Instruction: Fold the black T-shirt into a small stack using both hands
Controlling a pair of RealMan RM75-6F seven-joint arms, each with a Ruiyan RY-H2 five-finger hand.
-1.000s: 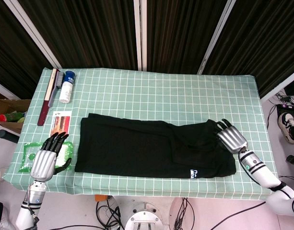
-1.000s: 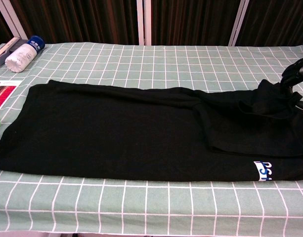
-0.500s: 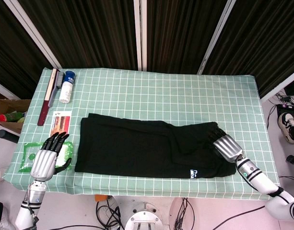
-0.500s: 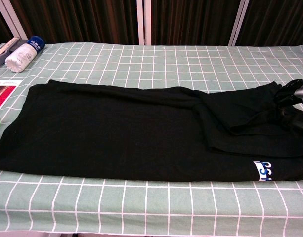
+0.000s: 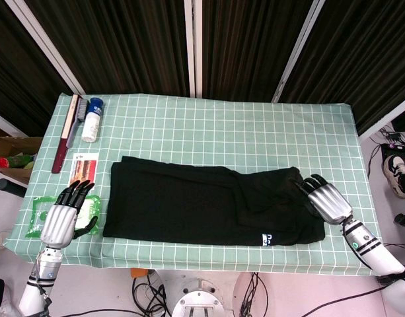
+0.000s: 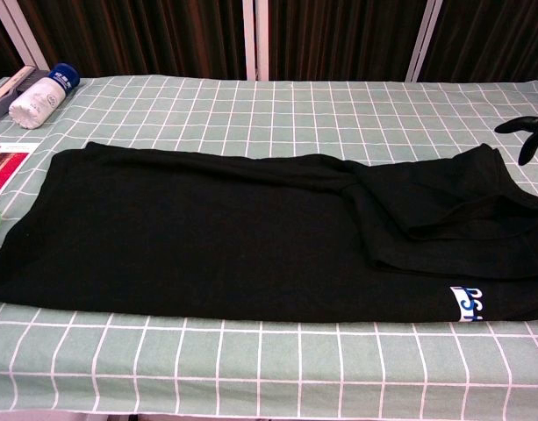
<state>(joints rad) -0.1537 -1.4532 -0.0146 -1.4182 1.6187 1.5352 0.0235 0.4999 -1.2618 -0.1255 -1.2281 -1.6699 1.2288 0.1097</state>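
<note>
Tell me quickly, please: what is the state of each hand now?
Left hand: open, fingers spread, holding nothing, beside the black T-shirt.
Right hand: open, fingers spread, holding nothing, at the shirt's right edge.

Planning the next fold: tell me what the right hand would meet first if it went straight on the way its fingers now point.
Probably the black T-shirt. The right hand sits at the shirt's right edge, fingers apart and pointing up-left toward it. Depth is unclear, so it might pass just above the cloth.

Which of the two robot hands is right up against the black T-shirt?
The right hand, at the black T-shirt's right end, fingers spread at its edge. The left hand sits apart from it, over the green packet near the table's left corner.
</note>
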